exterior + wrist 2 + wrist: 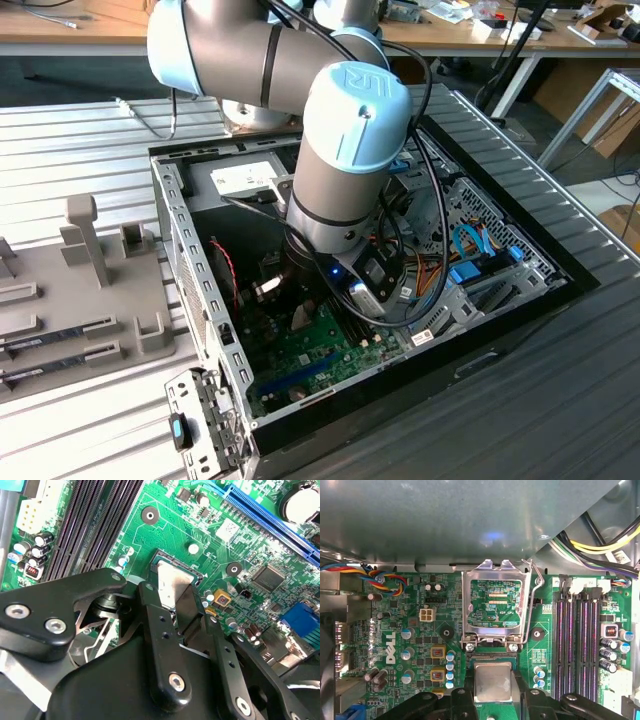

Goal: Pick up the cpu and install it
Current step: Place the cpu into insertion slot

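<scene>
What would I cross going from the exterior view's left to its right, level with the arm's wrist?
Grey holder stand → computer case's perforated side wall → red wire → arm's wrist → blue cables.

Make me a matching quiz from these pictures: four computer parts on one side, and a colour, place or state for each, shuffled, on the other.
Parts:
1. cpu
2. socket lid
3. memory slots
4. long slot

Descriptions:
A. blue
B. swung open
C. between the jaws
D. four side by side

Pairs: 1-C, 2-B, 3-D, 4-A
</scene>
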You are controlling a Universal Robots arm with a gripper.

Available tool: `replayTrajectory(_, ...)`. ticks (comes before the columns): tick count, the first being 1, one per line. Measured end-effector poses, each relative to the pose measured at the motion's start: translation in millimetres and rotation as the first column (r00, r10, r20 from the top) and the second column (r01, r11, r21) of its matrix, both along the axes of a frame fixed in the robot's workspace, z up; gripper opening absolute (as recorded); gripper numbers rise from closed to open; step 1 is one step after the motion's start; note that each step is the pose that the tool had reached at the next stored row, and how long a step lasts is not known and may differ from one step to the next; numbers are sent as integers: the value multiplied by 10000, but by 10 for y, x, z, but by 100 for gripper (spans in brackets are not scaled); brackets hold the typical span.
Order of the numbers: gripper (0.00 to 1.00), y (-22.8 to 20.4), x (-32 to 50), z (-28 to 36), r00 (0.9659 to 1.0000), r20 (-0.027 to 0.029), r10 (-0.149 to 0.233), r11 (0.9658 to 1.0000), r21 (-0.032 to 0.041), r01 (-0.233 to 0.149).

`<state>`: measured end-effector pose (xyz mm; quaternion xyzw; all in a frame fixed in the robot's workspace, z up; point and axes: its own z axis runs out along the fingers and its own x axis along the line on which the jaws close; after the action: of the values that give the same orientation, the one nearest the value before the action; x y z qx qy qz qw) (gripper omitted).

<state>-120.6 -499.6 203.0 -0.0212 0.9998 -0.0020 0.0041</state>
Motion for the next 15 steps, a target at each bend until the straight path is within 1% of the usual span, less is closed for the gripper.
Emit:
replayTrajectory(5,39,1,0,35,10000,2,0,10000,4,0)
replayTrajectory(9,39,0,-3,39,10000,-1,1,10000,-1,-1)
replayTrajectory(11,39,0,-35,38,10000,0,-1,10000,0,1)
replayTrajectory(15,39,0,-40,37,10000,0,-8,10000,0,8)
